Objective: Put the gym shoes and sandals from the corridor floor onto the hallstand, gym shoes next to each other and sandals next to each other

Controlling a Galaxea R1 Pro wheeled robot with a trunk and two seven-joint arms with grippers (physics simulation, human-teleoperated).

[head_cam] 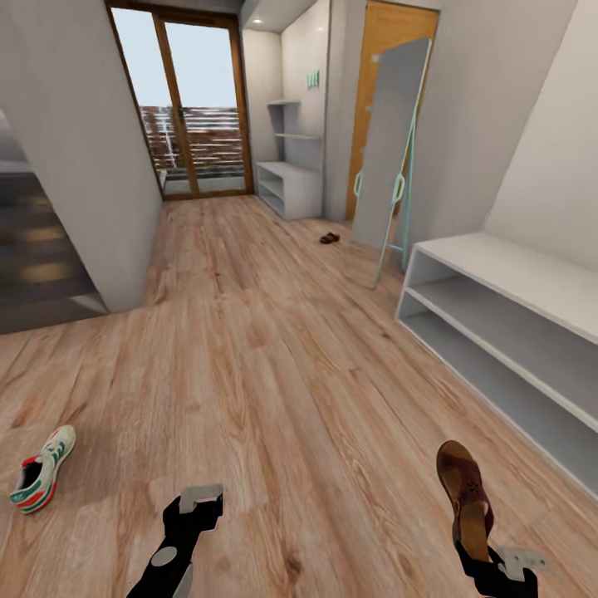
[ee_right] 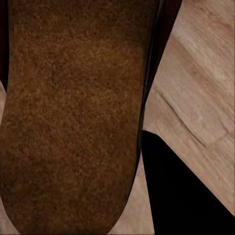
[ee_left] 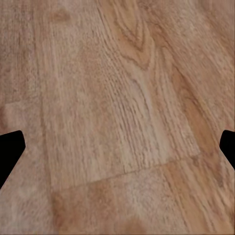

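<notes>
Pale grey walls [head_cam: 75, 124] flank the corridor. Daylight enters through a wood-framed glass door [head_cam: 187, 108] at its far end. A tall mirror [head_cam: 390, 149] leans beside an orange door [head_cam: 378, 50].

No text, label, brand, number or sign can be read on anything in these views.

A tall leaning mirror [head_cam: 390, 149] is seen propped by an orange door [head_cam: 378, 50]; glazed balcony doors [head_cam: 184, 104] are set well beyond it.
</notes>
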